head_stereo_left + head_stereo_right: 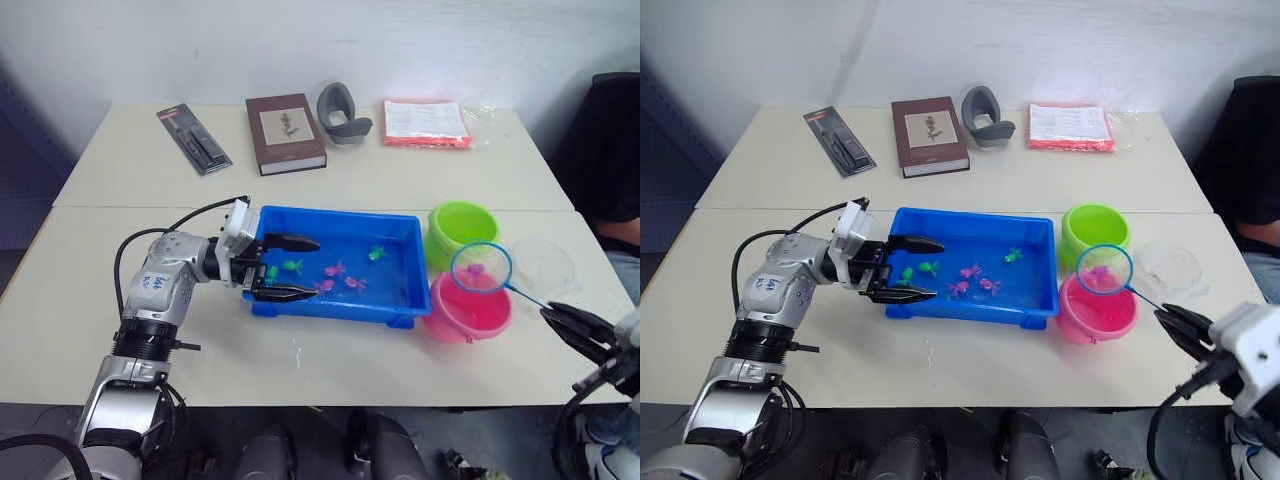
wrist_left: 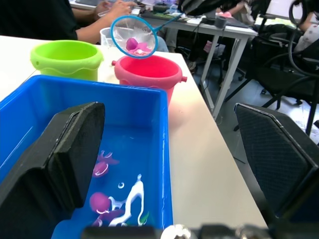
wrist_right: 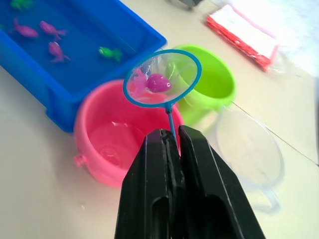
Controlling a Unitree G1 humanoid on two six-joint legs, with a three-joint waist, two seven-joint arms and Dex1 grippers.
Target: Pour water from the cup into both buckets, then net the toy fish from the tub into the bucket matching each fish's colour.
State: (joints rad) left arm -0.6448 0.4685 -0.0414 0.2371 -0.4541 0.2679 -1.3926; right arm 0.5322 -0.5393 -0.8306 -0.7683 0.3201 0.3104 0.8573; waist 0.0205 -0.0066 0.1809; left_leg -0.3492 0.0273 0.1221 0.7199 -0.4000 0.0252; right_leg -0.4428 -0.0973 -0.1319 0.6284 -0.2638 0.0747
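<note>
While my right gripper [image 3: 172,142] is clenching the thin handle of a round blue-rimmed net [image 3: 162,78] with one pink toy fish [image 3: 158,83] in it above the pink plastic bucket [image 1: 466,309], my left gripper [image 1: 284,268] is hanging released across the near left rim of the shallow blue plastic tub [image 1: 398,300]. I am counting three pink fish [image 1: 335,268] and three green fish [image 1: 376,253] lying in the tub, two buckets with the lime green bucket [image 1: 461,228] just behind the pink, and one clear plastic cup [image 1: 543,266] sitting beside them. Everything is resting on a pale table [image 1: 120,290] under a white wall [image 1: 300,40].

From my station, both head views read evenly lit with soft, faint shadows; the tub [image 1: 400,300] water carries white glare. In my left wrist view the near fingers [image 2: 60,159] blur; the right wrist view washes out toward its far corner
</note>
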